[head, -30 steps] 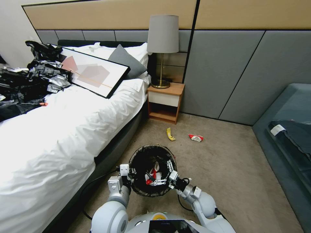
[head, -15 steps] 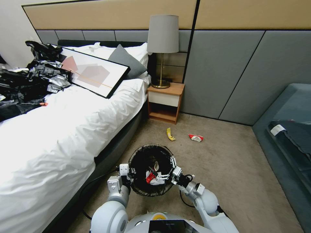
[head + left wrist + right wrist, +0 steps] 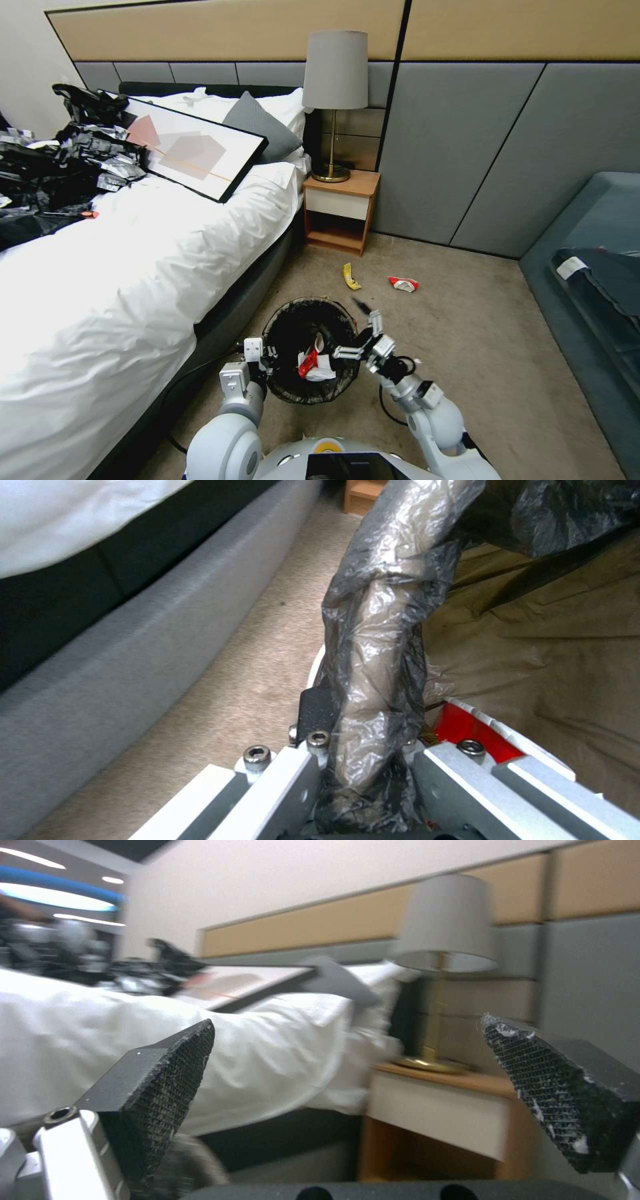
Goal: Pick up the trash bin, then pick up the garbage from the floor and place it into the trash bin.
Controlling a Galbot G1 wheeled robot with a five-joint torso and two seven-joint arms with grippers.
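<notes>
Right hand (image 3: 357, 330) has come up and out of the trash bin (image 3: 308, 393) since a second ago: it was low over the mouth with a red-and-white wrapper (image 3: 312, 365) at its fingertips; now it sits at the bin's right rim, raised, fingers spread wide and carrying nothing. The right wrist view agrees, with both pads (image 3: 167, 1087) far apart, bare, and aimed at the bed and nightstand. The wrapper lies inside the bin on the dark liner, so I judge that piece deposited. Left hand (image 3: 363, 760) is unchanged, clamped on the bin's near-left rim through a bunched fold of the plastic bag (image 3: 380, 630); the bin is held close in front of the torso, just beside the bed (image 3: 133, 267) base. Left on the carpet (image 3: 467, 360): a yellow peel (image 3: 351, 277) and another red-and-white wrapper (image 3: 403, 284), near each other, ahead of the bin and short of the nightstand (image 3: 340, 210). Task is part done; two pieces visibly remain. Room to move: open carpet to the right and ahead of the bin; the bed frame closes off the left, and a grey upholstered piece (image 3: 587, 280) bounds the far right. The nightstand edge and wall sit just behind the litter, so a reach there has limited overshoot margin.
</notes>
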